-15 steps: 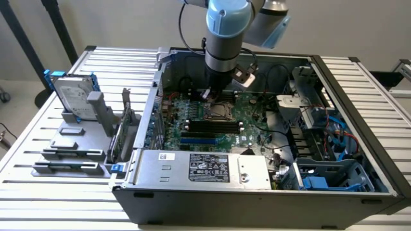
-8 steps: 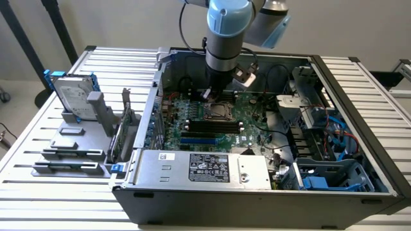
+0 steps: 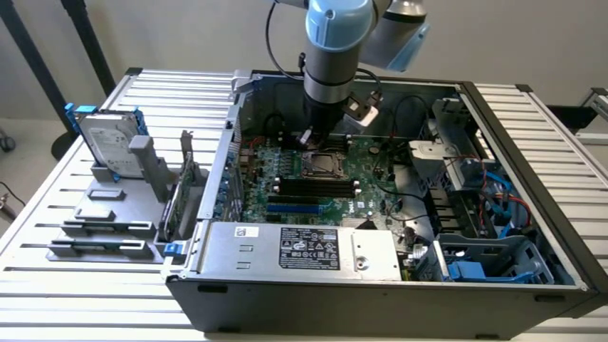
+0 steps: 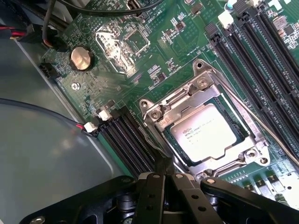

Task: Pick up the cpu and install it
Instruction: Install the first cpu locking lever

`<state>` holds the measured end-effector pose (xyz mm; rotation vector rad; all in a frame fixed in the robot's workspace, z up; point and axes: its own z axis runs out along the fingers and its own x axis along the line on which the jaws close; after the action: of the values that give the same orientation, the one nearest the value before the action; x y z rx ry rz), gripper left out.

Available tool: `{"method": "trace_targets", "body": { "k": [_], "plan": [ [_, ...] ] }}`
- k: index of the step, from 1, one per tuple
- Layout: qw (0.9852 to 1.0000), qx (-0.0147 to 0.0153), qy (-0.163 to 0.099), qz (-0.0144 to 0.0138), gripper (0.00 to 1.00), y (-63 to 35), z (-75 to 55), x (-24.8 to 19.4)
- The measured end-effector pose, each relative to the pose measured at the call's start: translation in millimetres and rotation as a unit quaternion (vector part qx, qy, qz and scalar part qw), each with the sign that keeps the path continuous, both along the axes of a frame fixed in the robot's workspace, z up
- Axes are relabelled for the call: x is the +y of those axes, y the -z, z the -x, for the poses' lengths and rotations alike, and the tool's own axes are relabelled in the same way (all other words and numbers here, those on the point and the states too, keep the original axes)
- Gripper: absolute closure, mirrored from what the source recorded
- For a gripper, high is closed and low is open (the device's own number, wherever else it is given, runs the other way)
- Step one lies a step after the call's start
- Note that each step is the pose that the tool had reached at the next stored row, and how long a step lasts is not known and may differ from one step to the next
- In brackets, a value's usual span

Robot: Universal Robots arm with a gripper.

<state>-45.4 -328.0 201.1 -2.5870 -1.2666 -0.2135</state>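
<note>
The black two-fingered gripper (image 4: 164, 179) is closed, its fingers together and holding nothing, poised just beside the metal socket frame (image 4: 205, 128). The grey-and-blue arm (image 3: 334, 50) descends vertically into the open grey computer case (image 3: 380, 296). One small square silver-topped cpu (image 4: 202, 132) lies seated in the socket on the green motherboard (image 4: 140, 56). One round coin battery (image 4: 81, 58) lies well apart.

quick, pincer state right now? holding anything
Pincer: closed, holding nothing; it sits just beside the socket, where the cpu already lies.
</note>
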Motion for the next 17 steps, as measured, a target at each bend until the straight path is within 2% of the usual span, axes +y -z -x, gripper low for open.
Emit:
{"method": "trace_targets", "body": {
  "k": [12, 17],
  "plan": [
    [1.0000, 0.0000, 0.000, 0.0002, 0.89, -0.1, 0.5, 1.6],
    [1.0000, 0.0000, 0.000, 0.0015, 0.89, -0.1, 0.5, 1.6]
  ]
}}
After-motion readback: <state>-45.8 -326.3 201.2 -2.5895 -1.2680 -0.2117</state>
